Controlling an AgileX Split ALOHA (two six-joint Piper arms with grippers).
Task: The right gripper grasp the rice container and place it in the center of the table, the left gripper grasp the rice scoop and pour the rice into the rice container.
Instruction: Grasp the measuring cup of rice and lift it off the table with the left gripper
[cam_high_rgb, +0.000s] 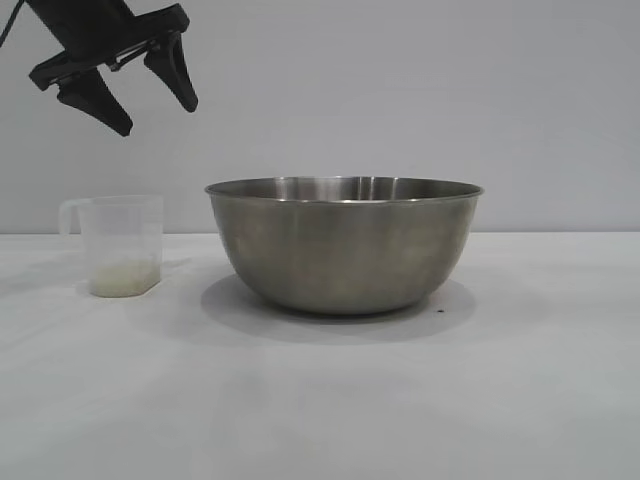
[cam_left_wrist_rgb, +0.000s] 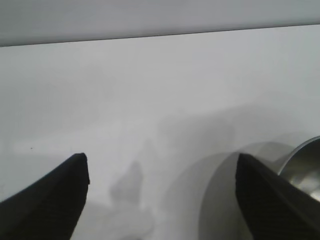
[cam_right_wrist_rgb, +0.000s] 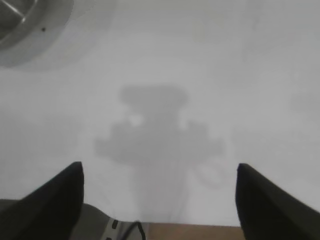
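My left end effector (cam_high_rgb: 150, 100) hangs wide, empty, upper left, above translucent plastic scoop (cam_high_rgb: 122, 244) of rice (cam_high_rgb: 124, 277). Risk: descending off-centre tips it, spilling grains beside steel bowl (cam_high_rgb: 343, 245).

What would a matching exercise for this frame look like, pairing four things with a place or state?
Things:
1. large round stainless-steel bowl
2. small translucent plastic measuring cup
3. off-white rice grains
4. black left tool

Places or states:
A. lying in the bottom of the cup
B. open, up in the air above the cup, holding nothing
C. standing upright on the white table, at the bowl's left in the exterior view
D. resting on the table near its middle

Pairs: 1-D, 2-C, 3-A, 4-B
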